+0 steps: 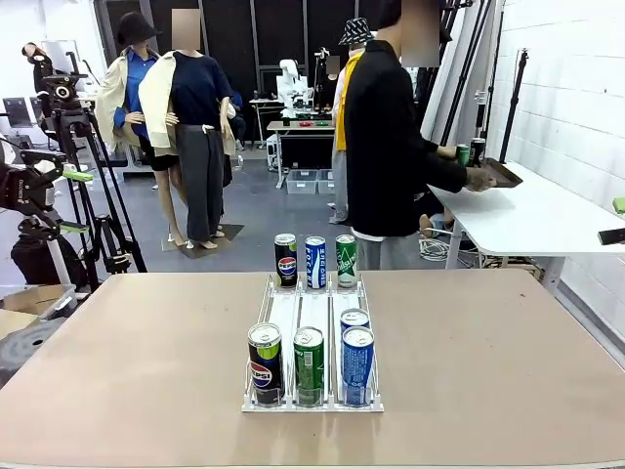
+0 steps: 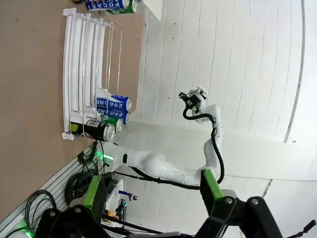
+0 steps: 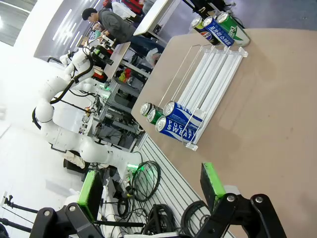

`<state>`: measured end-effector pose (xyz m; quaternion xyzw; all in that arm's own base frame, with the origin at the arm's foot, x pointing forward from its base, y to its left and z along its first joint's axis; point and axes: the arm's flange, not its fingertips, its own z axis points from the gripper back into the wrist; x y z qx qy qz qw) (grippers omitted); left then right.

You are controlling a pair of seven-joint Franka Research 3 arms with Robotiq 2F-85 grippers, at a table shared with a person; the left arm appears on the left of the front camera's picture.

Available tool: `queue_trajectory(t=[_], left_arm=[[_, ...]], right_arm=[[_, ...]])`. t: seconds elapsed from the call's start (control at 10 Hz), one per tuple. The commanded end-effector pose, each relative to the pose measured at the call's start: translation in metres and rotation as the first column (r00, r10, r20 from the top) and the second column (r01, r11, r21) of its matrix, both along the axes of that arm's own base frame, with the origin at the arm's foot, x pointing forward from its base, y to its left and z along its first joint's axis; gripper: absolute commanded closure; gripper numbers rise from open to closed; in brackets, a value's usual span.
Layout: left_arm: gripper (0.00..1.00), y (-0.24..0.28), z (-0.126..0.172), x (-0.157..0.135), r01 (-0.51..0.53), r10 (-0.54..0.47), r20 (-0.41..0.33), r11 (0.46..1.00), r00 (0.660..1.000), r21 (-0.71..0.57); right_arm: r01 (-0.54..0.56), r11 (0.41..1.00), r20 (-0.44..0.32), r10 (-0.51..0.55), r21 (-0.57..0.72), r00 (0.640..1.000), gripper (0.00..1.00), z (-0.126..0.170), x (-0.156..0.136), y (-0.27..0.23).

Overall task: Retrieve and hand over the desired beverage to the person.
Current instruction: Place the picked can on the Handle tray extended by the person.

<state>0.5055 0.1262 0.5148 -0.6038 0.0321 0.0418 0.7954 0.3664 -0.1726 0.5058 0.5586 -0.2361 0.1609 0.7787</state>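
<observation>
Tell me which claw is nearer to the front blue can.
Right, probably: the front blue can is well away from both claws, but looks somewhat larger from the right claw than from the left claw.

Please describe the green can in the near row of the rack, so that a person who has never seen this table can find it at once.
On the brown table stands a clear three-lane rack. In its near row, closest to the robot, the green can stands in the middle lane. A black Pepsi can is on its left and a blue can on its right.

place: robotics lab | evidence: camera tripods [image 1: 73, 147], white robot arm [image 2: 198, 163], workbenches [image 1: 303, 127]
</observation>
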Motion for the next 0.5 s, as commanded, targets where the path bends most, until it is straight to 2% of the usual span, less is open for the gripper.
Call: queue_trajectory(t=[0.0, 0.4], left_arm=[[0.0, 0.0001, 0.0007, 0.0003, -0.006, 0.006, -0.006, 1.0, 1.0, 0.003], [0.0, 0.0001, 0.0007, 0.0003, -0.006, 0.006, -0.006, 1.0, 1.0, 0.003]], right_arm=[[0.009, 1.0, 0.006, -0.009, -0.003, 1.0, 0.0, -0.0014, -0.0011, 0.0028], [0.009, 1.0, 0.006, -0.009, -0.003, 1.0, 0.0, -0.0014, -0.0011, 0.0028]])
